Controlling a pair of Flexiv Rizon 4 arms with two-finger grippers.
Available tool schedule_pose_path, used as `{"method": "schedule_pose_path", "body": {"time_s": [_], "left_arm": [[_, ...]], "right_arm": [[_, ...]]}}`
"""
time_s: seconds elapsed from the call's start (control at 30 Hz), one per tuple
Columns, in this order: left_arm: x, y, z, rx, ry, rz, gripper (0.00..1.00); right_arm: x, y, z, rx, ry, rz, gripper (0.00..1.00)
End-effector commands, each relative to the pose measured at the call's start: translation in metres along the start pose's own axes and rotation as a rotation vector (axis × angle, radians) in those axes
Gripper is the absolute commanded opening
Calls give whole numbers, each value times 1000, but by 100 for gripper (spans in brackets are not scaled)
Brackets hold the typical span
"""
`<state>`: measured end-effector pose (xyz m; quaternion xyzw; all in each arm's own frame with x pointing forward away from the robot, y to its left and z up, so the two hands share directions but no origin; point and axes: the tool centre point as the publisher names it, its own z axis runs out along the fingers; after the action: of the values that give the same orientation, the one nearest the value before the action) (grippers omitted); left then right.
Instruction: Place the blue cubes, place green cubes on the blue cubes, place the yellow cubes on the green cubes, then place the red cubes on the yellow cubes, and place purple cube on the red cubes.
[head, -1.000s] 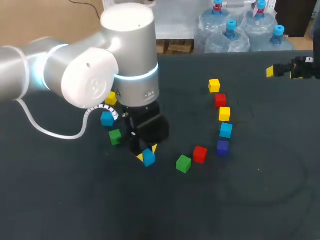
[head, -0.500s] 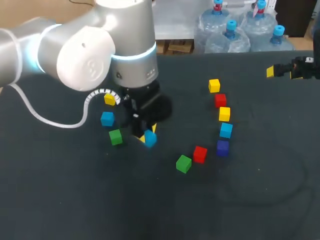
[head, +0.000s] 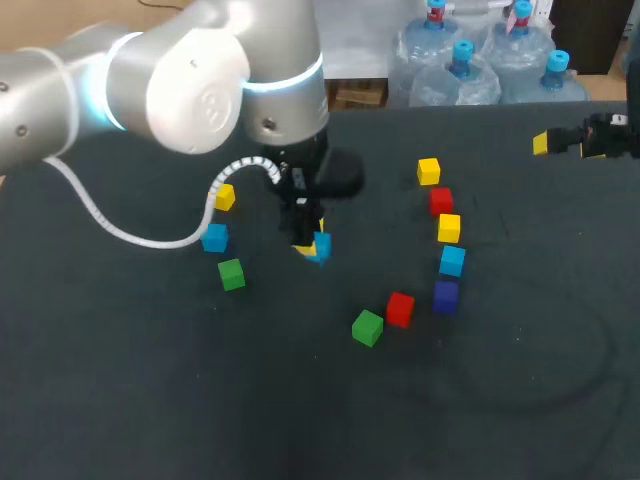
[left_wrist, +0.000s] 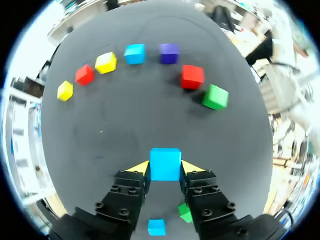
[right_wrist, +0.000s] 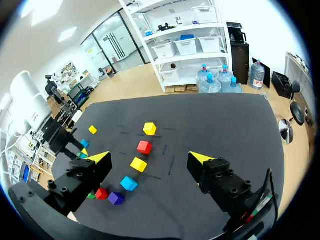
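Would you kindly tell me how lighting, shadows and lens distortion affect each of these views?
Head view: even light, soft shadows beside the cubes; the left pincer half hides its blue cube. Left wrist view: the fisheye curves the table, yet that cube is evenly lit, no glare. Right wrist view: same curving; the other cubes look tiny beyond the open right pincer.

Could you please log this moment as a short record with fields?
left gripper: shut on held blue cube, raised above the table
right gripper: open, empty
left blue cube: on the table, next to a green cube
right blue cube: on the table, between a yellow cube and the purple cube
stacks: none begun
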<state>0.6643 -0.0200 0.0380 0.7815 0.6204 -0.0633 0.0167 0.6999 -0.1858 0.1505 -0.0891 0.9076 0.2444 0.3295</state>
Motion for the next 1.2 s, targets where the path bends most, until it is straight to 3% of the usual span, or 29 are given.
{"method": "schedule_pose_path", "body": {"time_s": [0.03,0.43,0.83,1.2], "left_arm": [[-10,31,3,51,19,-58,0],[-22,58,8,39,-7,-224,0],[-26,59,16,40,25,-276,0],[-13,53,24,34,38,-292,0]], "right_arm": [[0,0,0,3,0,0,100],[0,0,0,3,0,0,100],[0,0,0,3,0,0,100],[0,0,0,3,0,0,100]]}}
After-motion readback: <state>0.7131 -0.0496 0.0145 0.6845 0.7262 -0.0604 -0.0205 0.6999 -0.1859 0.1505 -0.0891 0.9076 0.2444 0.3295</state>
